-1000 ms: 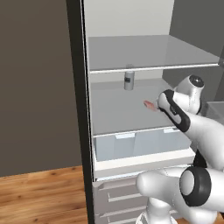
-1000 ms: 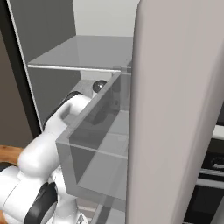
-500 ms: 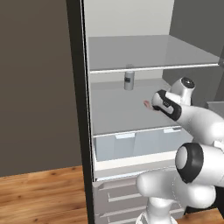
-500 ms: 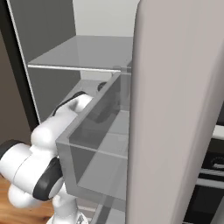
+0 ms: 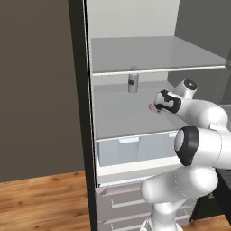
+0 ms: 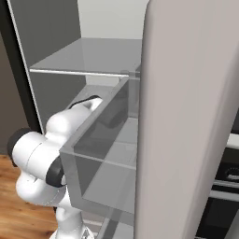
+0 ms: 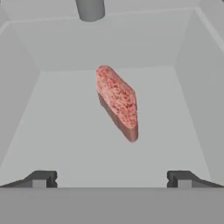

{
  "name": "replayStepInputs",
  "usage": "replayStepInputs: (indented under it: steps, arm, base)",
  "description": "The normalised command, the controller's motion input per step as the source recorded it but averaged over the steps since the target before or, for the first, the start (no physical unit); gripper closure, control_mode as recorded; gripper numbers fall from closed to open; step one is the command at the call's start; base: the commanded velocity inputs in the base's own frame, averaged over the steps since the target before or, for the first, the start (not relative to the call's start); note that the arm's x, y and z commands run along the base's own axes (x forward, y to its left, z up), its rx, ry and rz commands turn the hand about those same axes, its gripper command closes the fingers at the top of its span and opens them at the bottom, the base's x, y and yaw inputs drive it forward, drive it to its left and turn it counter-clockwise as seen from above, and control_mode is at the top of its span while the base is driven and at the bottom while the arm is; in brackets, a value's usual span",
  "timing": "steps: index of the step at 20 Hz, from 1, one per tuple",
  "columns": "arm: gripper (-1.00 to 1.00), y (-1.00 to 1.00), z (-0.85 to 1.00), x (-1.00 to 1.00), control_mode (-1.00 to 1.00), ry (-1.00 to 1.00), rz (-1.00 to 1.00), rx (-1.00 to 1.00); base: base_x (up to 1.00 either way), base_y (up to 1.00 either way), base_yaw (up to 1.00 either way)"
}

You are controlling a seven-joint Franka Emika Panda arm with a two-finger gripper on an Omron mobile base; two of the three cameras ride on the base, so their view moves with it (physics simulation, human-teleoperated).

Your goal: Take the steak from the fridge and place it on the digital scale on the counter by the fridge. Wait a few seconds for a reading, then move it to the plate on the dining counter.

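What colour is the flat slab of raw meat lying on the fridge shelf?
Mottled pinkish-red: the flat slab of raw meat shows best in the hand view.

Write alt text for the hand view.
A pinkish-red steak lies on a pale fridge shelf, ahead of the open gripper. A grey can stands behind it near the back wall.

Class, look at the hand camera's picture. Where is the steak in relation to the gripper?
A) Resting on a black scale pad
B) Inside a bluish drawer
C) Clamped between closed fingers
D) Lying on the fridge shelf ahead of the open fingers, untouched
D: the steak lies on the pale shelf of the fridge, beyond the gripper, whose fingertips stand wide apart and clear of it.
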Motion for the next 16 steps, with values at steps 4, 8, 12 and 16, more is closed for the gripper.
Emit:
replayStepInputs:
  steps: [4, 8, 12, 16]
  arm:
    - [-1.00, -0.05, -0.27, 0.44, -1.00, 0.05, 0.00, 0.00]
    - [-1.00, -0.01, -0.24, 0.48, -1.00, 0.04, 0.00, 0.00]
    - [-1.00, -0.03, -0.21, 0.53, -1.00, 0.04, 0.00, 0.00]
    - [-1.00, -0.04, -0.24, 0.50, -1.00, 0.03, 0.00, 0.00]
  base:
    - [0.00, 0.00, 0.00]
    - [0.00, 0.00, 0.00]
    - [0.00, 0.00, 0.00]
    - [0.00, 0.00, 0.00]
